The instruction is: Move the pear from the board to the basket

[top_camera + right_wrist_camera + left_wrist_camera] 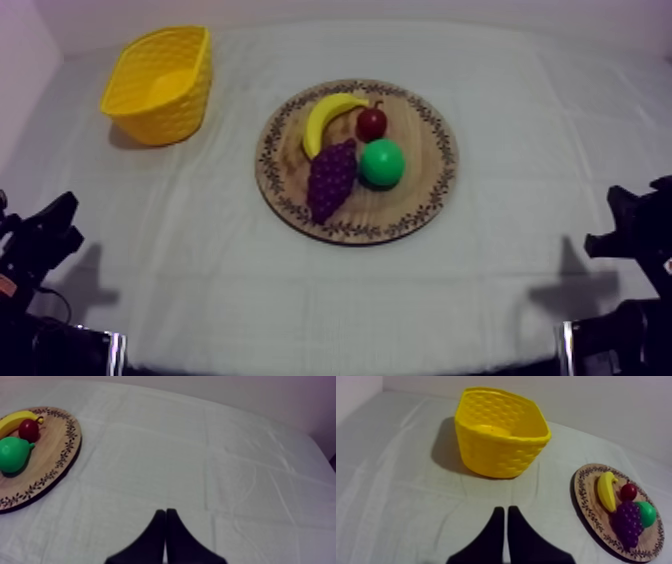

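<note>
Currently the pear (382,162) lies on the wooden board (400,212), its narrow stem end turned away from the grapes (330,180) just beside it; the small red fruit (372,123) and banana (330,112) lie behind it. The yellow basket (170,115) stands well apart. The left gripper (505,510) and right gripper (165,511) have their fingers pressed together, holding nothing

left gripper (503,511) pressed closed, empty, right gripper (164,512) the same
</note>
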Robot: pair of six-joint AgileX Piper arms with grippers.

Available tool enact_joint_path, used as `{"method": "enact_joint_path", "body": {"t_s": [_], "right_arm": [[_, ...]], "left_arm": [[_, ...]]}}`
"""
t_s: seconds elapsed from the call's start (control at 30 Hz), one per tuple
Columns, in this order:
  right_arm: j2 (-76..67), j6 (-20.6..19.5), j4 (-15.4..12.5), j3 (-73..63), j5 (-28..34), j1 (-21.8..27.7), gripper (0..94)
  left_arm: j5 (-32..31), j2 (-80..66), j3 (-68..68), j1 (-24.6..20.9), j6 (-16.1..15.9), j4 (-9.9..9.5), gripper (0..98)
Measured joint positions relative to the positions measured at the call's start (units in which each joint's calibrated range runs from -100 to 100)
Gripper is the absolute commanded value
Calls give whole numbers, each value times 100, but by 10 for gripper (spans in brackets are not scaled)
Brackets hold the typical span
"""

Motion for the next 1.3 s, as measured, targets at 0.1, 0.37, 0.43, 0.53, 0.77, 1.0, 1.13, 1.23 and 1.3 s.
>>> {"method": "enact_joint_path", "body": {"t_s": [0.1,0.37,0.43,0.53,0.77,1.0,1.13,1.23,1.3], "right_arm": [[0,0,0,0,0,0,3],[0,0,0,0,0,0,3],[0,0,0,0,0,0,3],[0,0,0,0,0,0,3],[0,0,0,0,0,0,3],[0,0,0,0,-20,0,3],[0,0,0,0,-12,0,3],[0,0,0,0,-12,0,3],[0,0,0,0,-12,0,3]], "left_arm": [[0,0,0,0,0,0,1],[0,0,0,0,0,0,1],[0,0,0,0,0,0,1],[0,0,0,0,0,0,1],[0,0,0,-44,-50,0,1],[200,80,-303,-339,-4,193,0],[448,422,-855,-474,144,336,0],[636,898,-1447,-492,80,407,0],[877,1333,-1912,-492,48,452,0]]}}
